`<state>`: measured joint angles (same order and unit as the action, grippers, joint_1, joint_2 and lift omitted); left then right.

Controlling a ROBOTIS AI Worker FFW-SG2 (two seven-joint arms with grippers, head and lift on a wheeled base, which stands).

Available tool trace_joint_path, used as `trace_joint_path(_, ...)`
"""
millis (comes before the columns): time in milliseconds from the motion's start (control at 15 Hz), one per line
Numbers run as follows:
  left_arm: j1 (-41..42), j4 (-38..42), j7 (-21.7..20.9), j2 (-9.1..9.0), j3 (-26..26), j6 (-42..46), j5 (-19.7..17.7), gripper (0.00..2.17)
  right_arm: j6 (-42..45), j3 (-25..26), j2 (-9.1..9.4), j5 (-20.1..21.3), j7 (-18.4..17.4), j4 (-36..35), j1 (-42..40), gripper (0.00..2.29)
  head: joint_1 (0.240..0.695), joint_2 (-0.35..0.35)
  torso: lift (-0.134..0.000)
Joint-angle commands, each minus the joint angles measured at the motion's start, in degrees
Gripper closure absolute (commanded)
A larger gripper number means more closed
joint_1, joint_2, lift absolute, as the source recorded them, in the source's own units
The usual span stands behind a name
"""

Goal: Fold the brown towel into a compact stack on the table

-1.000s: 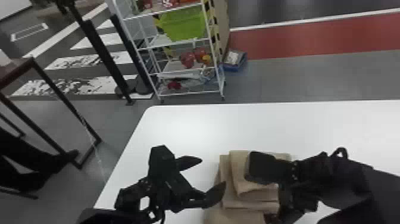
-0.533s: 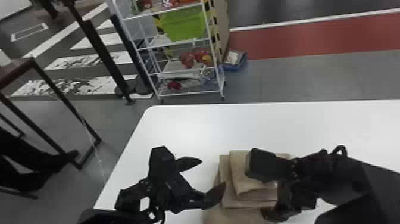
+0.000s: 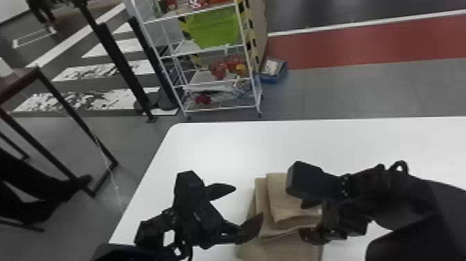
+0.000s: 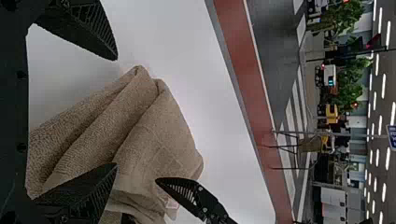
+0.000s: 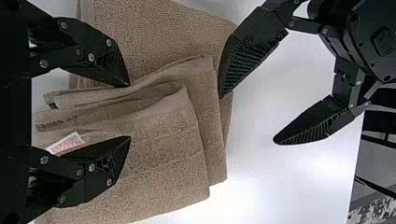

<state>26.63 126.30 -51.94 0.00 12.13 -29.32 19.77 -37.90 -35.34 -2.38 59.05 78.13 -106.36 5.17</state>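
Note:
The brown towel (image 3: 293, 208) lies on the white table in folded layers, its near part reaching the bottom edge of the head view. To its left stands my left gripper (image 3: 248, 204), open, one finger over the towel's left edge. Over the towel's right side is my right gripper (image 3: 305, 220). In the left wrist view my left gripper (image 4: 116, 112) is open beside the layered towel (image 4: 149, 135). In the right wrist view the parted fingers of my right gripper (image 5: 130, 112) have towel folds (image 5: 163, 140) and a small white tag (image 5: 65, 143) below them.
The white table (image 3: 215, 149) extends behind and to the right of the towel, with its left edge near my left arm. Beyond it stand a wire shelf (image 3: 222, 107) with a green bin (image 3: 216, 27) and a blue box (image 3: 274, 71) on the floor.
My right gripper has shifted slightly, and its lower finger now shows closer to the upper one than a second ago. My left arm looks the same, but the towel's folded layers have shifted slightly.

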Motion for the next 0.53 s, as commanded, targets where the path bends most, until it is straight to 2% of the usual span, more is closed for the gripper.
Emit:
trace_joint_path(0,0.0,0.0,0.0,-0.15,0.0,0.0,0.0,0.07,0.0,-0.1,0.0,0.6,0.2,0.5,0.2,0.59,0.695,0.35,-0.119)
trace_joint_path(200,0.0,0.0,0.0,-0.15,-0.1,0.0,0.0,0.07,0.0,0.0,-0.09,0.8,0.2,1.4,0.5,0.59,0.695,0.35,-0.119)
trace_joint_path(267,0.0,0.0,0.0,-0.15,-0.2,0.0,0.1,0.07,0.1,0.0,-0.17,0.7,0.2,1.6,0.7,0.7,0.695,0.35,-0.119)
trace_joint_path(333,0.0,0.0,0.0,-0.15,-0.2,0.0,0.1,0.07,0.1,0.4,-0.09,0.4,0.2,1.7,0.8,0.94,0.695,0.35,-0.119)
trace_joint_path(467,0.0,0.0,0.0,-0.15,-0.3,0.0,0.1,0.07,0.3,0.7,-0.09,-0.1,0.2,1.9,0.8,0.97,0.695,0.35,-0.119)
